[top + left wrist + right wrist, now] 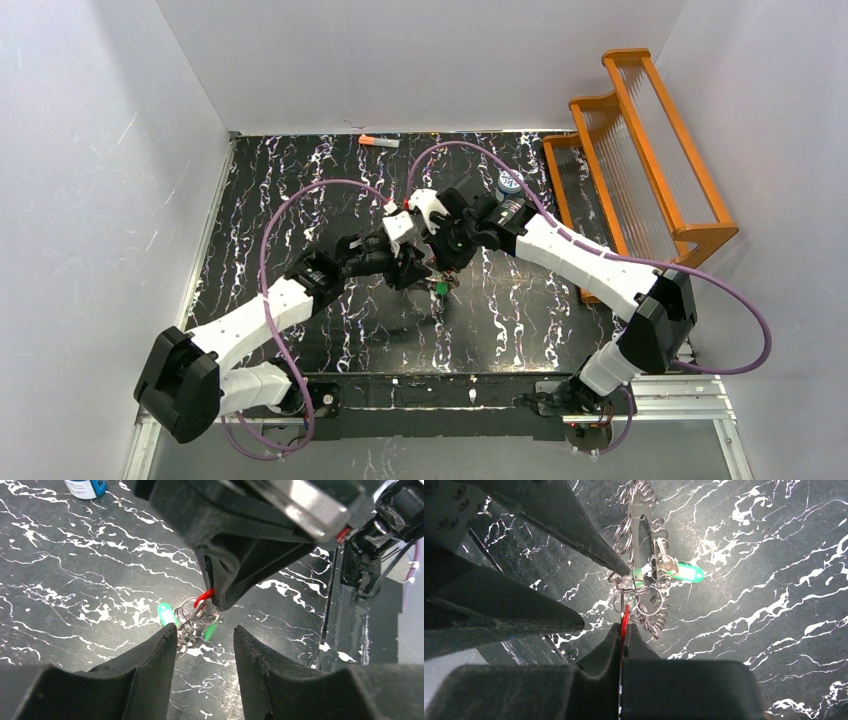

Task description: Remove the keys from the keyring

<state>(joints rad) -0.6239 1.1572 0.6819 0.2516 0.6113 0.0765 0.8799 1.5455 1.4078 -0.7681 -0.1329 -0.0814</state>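
Now: right tool [623,632] pressed together, pinching red key [625,616]; left tool [205,630] half spread, touching keyring [640,535].

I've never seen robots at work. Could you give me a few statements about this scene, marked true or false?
1. The right gripper pinches the red key. True.
2. The left gripper is clamped shut. False: its jaws stand apart, the keyring just ahead of them.
3. A green key hangs at the keyring. True.
4. The left gripper holds the blue-and-white canister. False: it stands by itself on the table.
5. The orange rack is on the table's left. False: it is on the right.
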